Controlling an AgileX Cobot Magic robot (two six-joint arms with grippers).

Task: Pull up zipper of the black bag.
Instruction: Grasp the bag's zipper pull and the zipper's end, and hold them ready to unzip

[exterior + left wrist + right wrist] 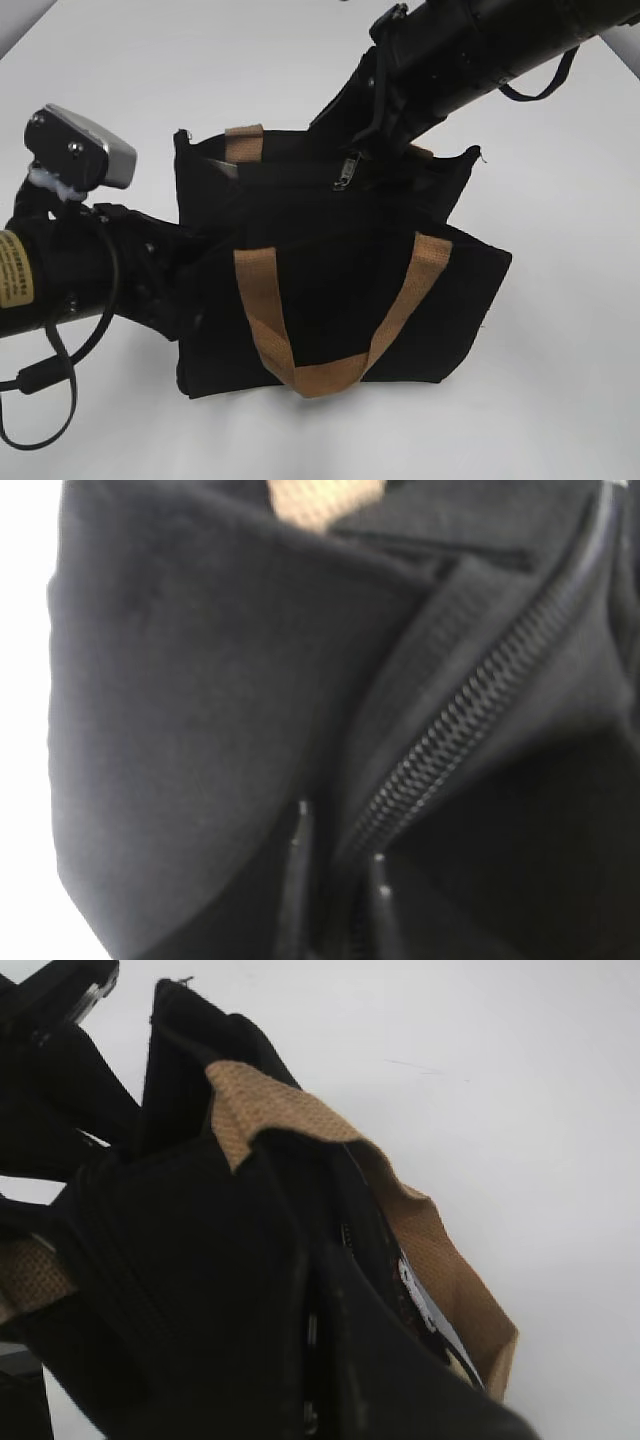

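Note:
The black bag (330, 290) stands on the white table with its tan handles hanging at the front and back. Its zipper line (470, 720) runs along the partly open top edge. The small silvery zipper pull (345, 172) sits near the middle of that edge. My right gripper (362, 152) comes down from the upper right and is shut just above the pull, which shows as a silvery sliver below the jaws (313, 1332). My left gripper (185, 285) is at the bag's left end, its jaws (338, 835) closing on the bag's fabric by the zipper's end.
The white tabletop (560, 380) surrounds the bag. The left arm's silver wrist camera (90, 150) and a looping black cable (40, 380) sit at the left. The right arm's thick black body (470, 50) crosses the upper right.

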